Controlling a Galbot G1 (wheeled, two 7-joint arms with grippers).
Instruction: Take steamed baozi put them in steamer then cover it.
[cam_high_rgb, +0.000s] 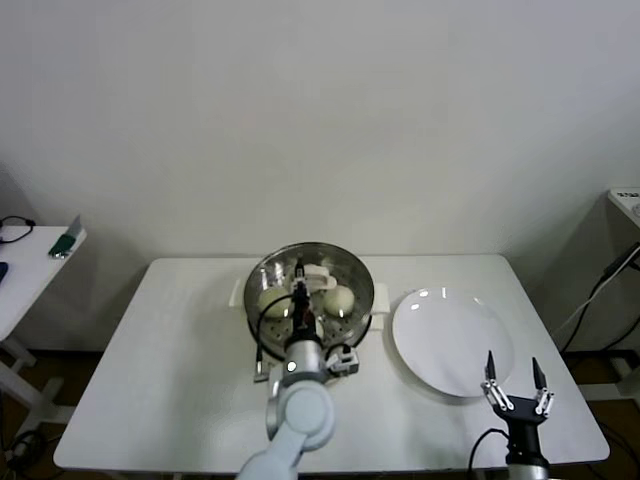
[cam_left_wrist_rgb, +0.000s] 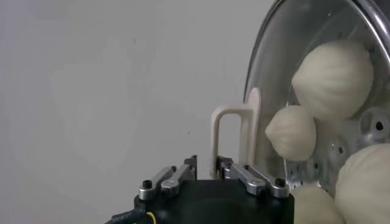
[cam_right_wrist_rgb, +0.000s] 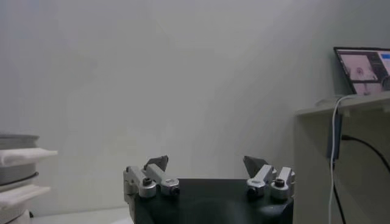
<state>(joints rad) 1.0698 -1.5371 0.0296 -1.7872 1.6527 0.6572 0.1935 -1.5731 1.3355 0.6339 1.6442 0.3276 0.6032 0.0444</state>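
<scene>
The left arm reaches forward at centre, its left gripper (cam_high_rgb: 300, 290) pinched closed around a handle. The right gripper (cam_high_rgb: 515, 385) waits low at the near right, fingers spread apart

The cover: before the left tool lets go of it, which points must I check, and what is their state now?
1. Baozi inside the steamer: ok, the baozi show through the glass.
2. Plate holds no bun: ok.
3. Cover lies over the steamer: ok in the head view; whether its rim sits flush all round, cannot tell.
4. Left tool at the cover's handle: ok, its fingers stand on both sides of the bar.
5. Right tool away from the steamer: ok, open, near the table's front edge beside the plate.
</scene>
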